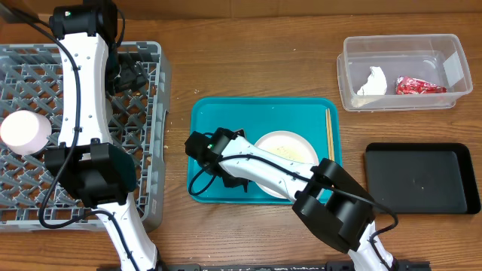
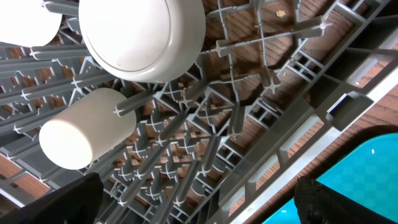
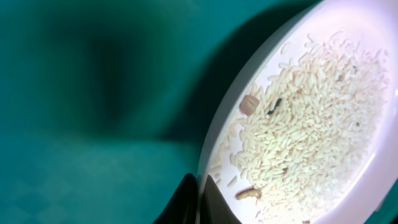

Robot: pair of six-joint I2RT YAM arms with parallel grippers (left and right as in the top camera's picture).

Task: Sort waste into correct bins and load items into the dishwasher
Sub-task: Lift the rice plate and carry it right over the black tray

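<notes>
Plate (image 1: 290,147) lies in the tray (image 1: 226,113), carrying loose rice (image 3: 305,124). The right pincer (image 3: 200,198) is pressed together on the plate's rim, a thin hold at one edge only. Lifted that way, the plate could pivot or slip out of the grip. Any tilt before it reaches a bin would likely spill rice onto the tray or the table (image 1: 248,53). The left pincer (image 2: 205,214) hangs spread wide over the rack (image 2: 261,118), holding nothing and giving no support.
</notes>
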